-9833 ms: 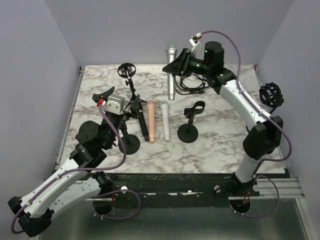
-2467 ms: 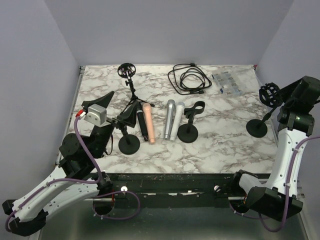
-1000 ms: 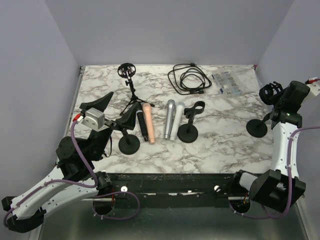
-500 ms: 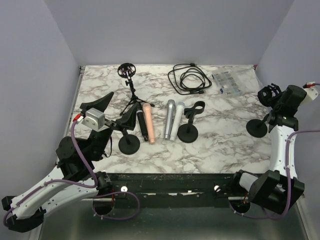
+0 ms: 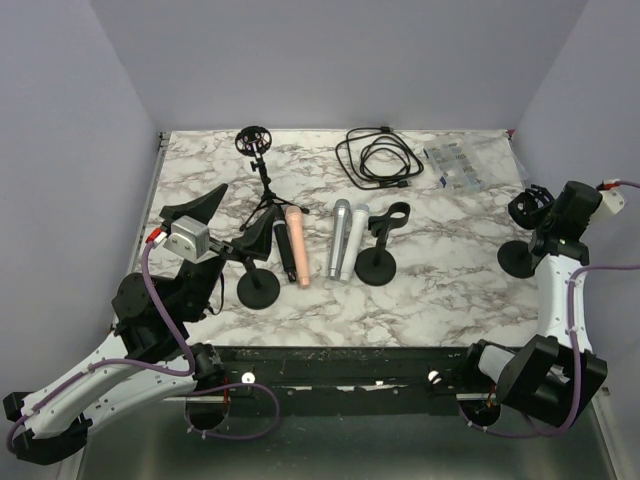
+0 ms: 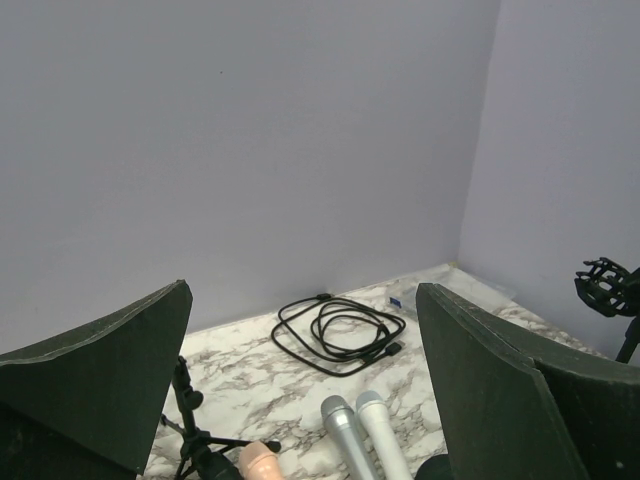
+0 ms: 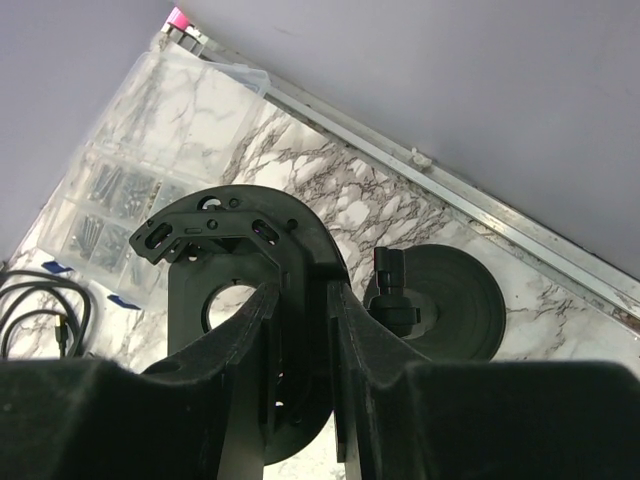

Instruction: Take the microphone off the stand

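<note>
robot lab, marble table [image 5: 450,280], plain walls [image 6: 250,130]

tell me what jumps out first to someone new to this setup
A silver, a white and a pink microphone lie in a row mid-table, beside an empty clip stand. At the right edge the right gripper pinches a shock mount on its stand, while the left gripper hangs wide open.

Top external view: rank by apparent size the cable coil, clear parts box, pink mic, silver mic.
1. black cable coil
2. clear parts box
3. pink mic and silver mic: look alike, so unranked.
</note>
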Motion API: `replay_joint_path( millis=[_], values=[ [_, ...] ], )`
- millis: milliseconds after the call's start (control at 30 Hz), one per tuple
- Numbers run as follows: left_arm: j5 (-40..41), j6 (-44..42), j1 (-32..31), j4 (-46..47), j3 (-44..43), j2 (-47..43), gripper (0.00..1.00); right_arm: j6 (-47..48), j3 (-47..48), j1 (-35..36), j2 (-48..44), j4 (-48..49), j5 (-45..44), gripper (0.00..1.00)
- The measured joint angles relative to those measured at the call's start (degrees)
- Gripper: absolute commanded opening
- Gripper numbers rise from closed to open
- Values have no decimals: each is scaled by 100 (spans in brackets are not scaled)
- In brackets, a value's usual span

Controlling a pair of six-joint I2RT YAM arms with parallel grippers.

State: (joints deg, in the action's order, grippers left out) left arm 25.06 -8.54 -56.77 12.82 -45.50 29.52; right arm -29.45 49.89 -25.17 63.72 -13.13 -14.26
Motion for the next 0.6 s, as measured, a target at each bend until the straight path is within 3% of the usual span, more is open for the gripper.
replay_joint_path(
  millis=[133,300,400,600],
  values=[
    [0,-2,-2,0,0,0,99,-9,120,-2,87,-74,2,33],
    [4,-2,-28,2,0,0,99,98,605,-13,107,-852,0,59],
    [4,-2,-31,2,0,0,99,245,1040,-26,59,-1423,4,68],
    [4,-9,-31,2,0,0,98,487,1915,-35,-267,-1838,173,73]
  ],
)
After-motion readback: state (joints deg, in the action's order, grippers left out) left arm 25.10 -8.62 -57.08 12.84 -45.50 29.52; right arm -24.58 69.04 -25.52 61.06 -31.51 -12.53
